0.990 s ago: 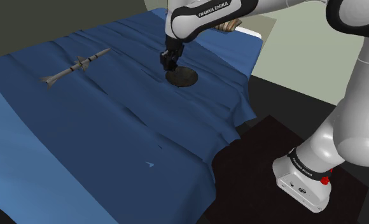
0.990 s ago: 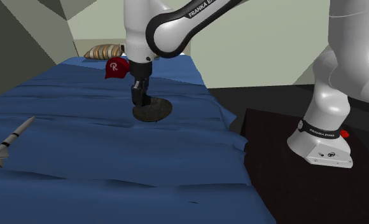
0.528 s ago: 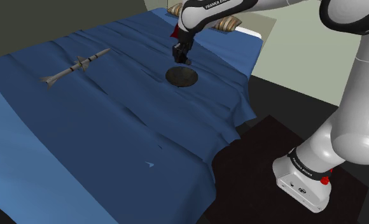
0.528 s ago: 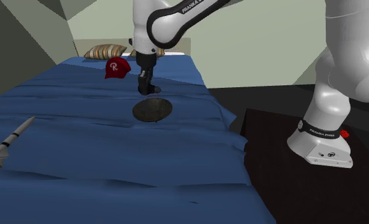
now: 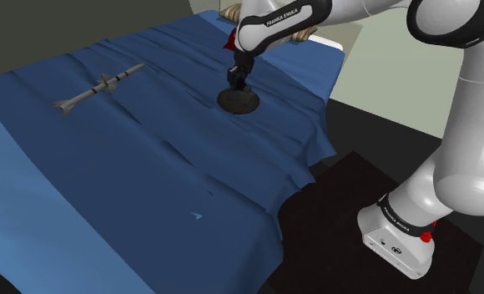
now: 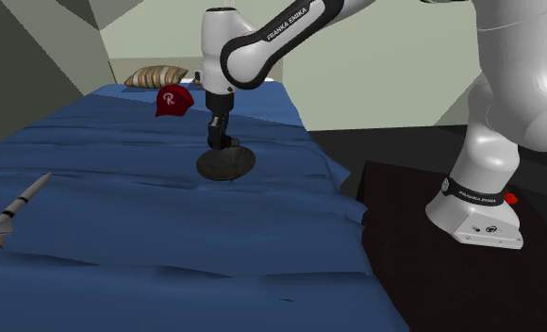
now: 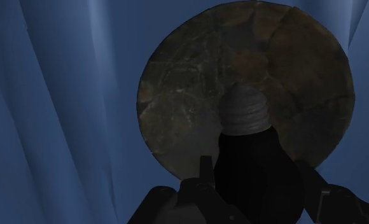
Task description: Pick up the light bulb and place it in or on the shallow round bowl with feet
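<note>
Light bulb (image 7: 256, 168), dark, is clamped between the fingers (image 7: 206, 173). Its screw base points sideways over the round, mottled brown bowl (image 7: 189, 89), which sits just below on the rumpled blue bed (image 5: 148, 175). A red cap (image 6: 174, 100) lies near the bowl, and a grey toy rocket (image 5: 98, 86) lies well apart.

White arm (image 5: 474, 125) arched far out — black gripper (image 5: 237, 82) pointing down, clasped round light bulb (image 7: 253, 165)
</note>
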`<state>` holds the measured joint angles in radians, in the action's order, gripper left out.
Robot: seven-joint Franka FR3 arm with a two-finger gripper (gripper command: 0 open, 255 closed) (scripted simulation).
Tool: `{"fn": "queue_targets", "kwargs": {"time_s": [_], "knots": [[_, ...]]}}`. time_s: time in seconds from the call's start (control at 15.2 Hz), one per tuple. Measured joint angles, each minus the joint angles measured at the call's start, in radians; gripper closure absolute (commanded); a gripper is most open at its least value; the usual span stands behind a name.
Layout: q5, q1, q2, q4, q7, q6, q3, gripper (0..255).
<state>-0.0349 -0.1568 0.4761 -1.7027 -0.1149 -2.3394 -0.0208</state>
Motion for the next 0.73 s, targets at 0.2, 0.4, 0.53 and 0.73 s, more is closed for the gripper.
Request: {"fn": "queue_targets", "kwargs": {"time_s": [0.2,0.4,0.53,0.73], "knots": [[0.000,0.001,0.021,-0.012,0.000,-0.032,0.000,255],[-0.001,-0.001,0.041,-0.021,0.004,-0.062,0.000,255],[-0.001,-0.001,0.047,-0.023,0.004,-0.070,0.000,255],[-0.001,0.000,0.049,-0.023,0.003,-0.073,0.000,255]]}}
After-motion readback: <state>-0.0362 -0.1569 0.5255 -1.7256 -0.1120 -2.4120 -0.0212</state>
